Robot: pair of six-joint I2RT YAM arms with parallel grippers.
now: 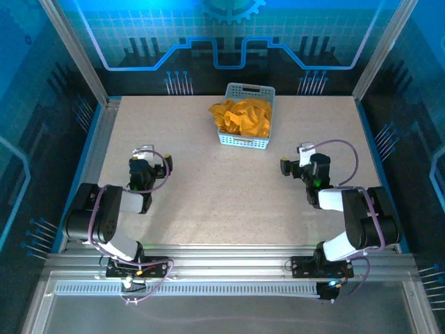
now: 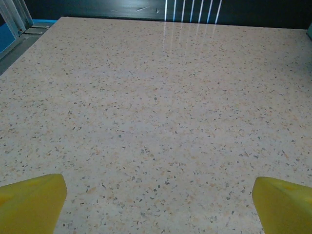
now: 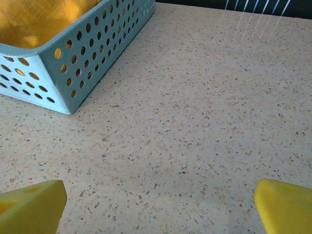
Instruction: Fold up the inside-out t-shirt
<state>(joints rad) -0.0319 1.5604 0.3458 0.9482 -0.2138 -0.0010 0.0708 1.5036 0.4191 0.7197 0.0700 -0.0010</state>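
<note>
The inside-out t-shirt [image 1: 241, 117] lies bunched in a mustard-yellow heap inside the pale blue perforated basket [image 1: 259, 90]. The basket stands at the far middle of the speckled table [image 1: 208, 188].

Left side: my left jaws stand fully apart over bare table, near the left edge and well apart from the basket. In the left wrist view the two yellow fingertips [image 2: 31, 202] sit at the bottom corners with only tabletop between them. Nothing is held.

Centre: folds of the cloth rise above the basket rim, and none of it touches the table.

Right side: my right jaws stand fully apart and hold nothing. In the right wrist view the yellow fingertips [image 3: 29, 204] flank bare table. The basket's near corner [image 3: 83, 53] lies ahead and to the left, with yellow cloth [image 3: 39, 19] visible inside it.
</note>
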